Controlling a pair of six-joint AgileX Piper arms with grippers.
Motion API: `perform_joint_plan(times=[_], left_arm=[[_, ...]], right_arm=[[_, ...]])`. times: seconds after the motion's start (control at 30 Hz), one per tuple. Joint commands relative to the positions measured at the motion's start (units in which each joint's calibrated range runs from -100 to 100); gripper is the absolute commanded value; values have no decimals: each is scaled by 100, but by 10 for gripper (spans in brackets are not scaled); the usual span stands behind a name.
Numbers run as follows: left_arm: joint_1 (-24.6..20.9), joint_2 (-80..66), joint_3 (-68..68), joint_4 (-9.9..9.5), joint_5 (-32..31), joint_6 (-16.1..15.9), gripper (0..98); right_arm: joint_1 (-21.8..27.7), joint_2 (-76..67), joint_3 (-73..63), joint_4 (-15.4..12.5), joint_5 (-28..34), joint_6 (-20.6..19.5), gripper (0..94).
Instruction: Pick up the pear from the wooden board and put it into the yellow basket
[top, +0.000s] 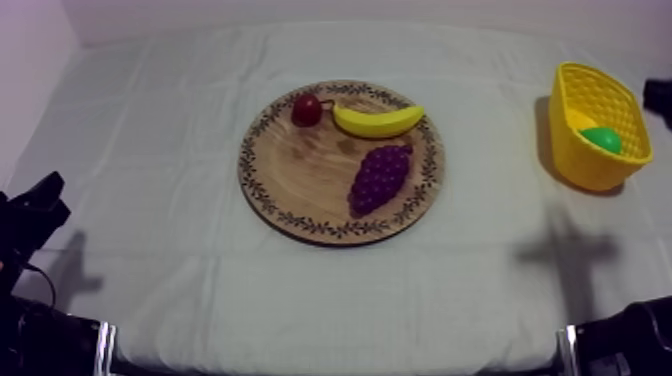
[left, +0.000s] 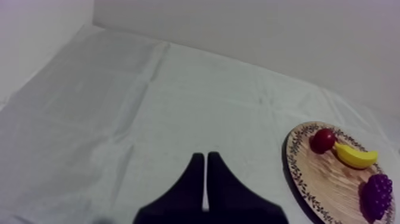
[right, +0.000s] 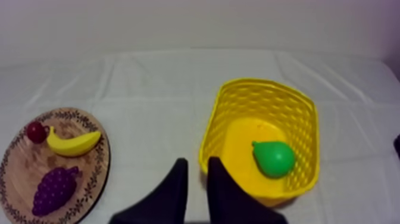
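Note:
The green pear (top: 603, 139) lies inside the yellow basket (top: 583, 170) at the table's right side, and it rests on the basket's (right: 217, 113) floor as the pear (right: 274, 158). My right gripper (right: 197, 162) hovers in front of the basket's near rim, open, with only cloth showing between its fingers. My left gripper (left: 205, 156) is shut on nothing, its fingers together as a narrow wedge over bare cloth to the left of the round wooden board (left: 318, 179). My left arm (top: 30, 215) sits low at the table's left edge.
The board (top: 300, 170) in the middle of the table carries a banana (top: 378, 121), a small red fruit (top: 306, 110) and a bunch of grapes (top: 380, 177). A dark shape (top: 658, 95) sits at the right edge beyond the basket. Bare cloth lies between board and basket.

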Motion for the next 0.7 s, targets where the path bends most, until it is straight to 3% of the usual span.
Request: perform_joint_plan(times=[0.0, 0.17, 0.4, 0.67], left_arm=[[-1, 0, 5, 1, -1, 1, 1], [-1, 0, 5, 1, -1, 1, 1], [-1, 0, 5, 1, -1, 1, 1], [-1, 0, 5, 1, -1, 1, 1]], right_arm=[[-74, -874, 1180, 95, -167, -51, 55], [-162, -1503, 1943, 229, -214, -110, 33], [-38, -2371, 2972, 249, -344, 106, 8], [-12, -2885, 3293, 121, -254, 159, 5]])
